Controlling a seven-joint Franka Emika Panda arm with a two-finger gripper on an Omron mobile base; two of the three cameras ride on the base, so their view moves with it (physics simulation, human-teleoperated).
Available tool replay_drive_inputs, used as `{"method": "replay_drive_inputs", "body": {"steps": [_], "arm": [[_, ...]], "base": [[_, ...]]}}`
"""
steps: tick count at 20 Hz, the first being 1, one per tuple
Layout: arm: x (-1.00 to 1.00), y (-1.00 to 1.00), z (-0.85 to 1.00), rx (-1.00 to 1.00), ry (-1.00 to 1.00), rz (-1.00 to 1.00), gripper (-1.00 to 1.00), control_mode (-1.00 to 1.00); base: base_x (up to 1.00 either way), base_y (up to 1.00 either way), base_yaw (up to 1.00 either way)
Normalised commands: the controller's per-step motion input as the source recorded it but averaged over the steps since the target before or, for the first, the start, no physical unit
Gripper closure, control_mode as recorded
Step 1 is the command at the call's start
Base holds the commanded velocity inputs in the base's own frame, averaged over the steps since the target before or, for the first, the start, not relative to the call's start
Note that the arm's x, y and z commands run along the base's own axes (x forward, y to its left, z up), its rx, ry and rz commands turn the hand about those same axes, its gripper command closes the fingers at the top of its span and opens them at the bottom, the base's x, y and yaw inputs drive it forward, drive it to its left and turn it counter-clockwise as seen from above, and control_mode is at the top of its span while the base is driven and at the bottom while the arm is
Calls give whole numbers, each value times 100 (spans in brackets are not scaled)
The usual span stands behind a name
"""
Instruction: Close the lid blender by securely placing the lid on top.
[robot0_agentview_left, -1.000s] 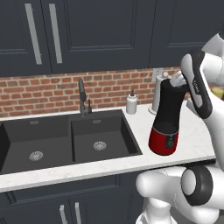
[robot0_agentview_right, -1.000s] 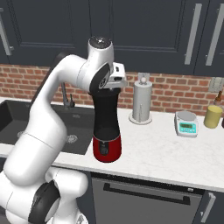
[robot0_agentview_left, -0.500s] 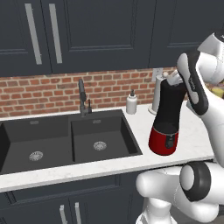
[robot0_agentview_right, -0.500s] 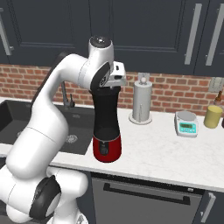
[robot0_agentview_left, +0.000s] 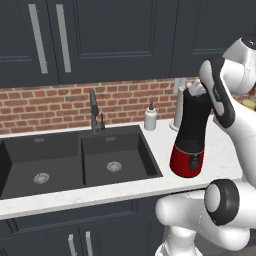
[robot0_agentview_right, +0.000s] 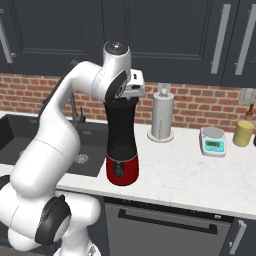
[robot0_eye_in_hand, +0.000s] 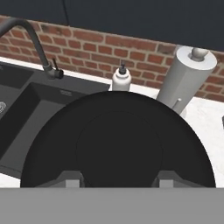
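The small flat black round lid (robot0_eye_in_hand: 118, 148), probably light and stiff, sits at frame centre between gripper (robot0_eye_in_hand: 117, 178) fingers clamped on it, seemingly over the red-based black-jar blender (robot0_agentview_right: 121, 145).

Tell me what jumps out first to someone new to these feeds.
The tall blender, red base and black jar, stands on the counter right of the sink, with the white arm bent over it and the hand at its rim. In the hand view, a wide black disc, probably the lid, dominates.
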Motion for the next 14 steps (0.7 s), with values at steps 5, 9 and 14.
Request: {"method": "replay_drive_inputs", "body": {"steps": [5,9,14], "arm": [[14,0,-2,0,-2,0,100,-100],[6,0,-6,0,-2,0,100,-100],[0,-1,-8,0,0,-4,100,-100]], "base": [[0,0,0],[0,0,0],[0,0,0]]}}
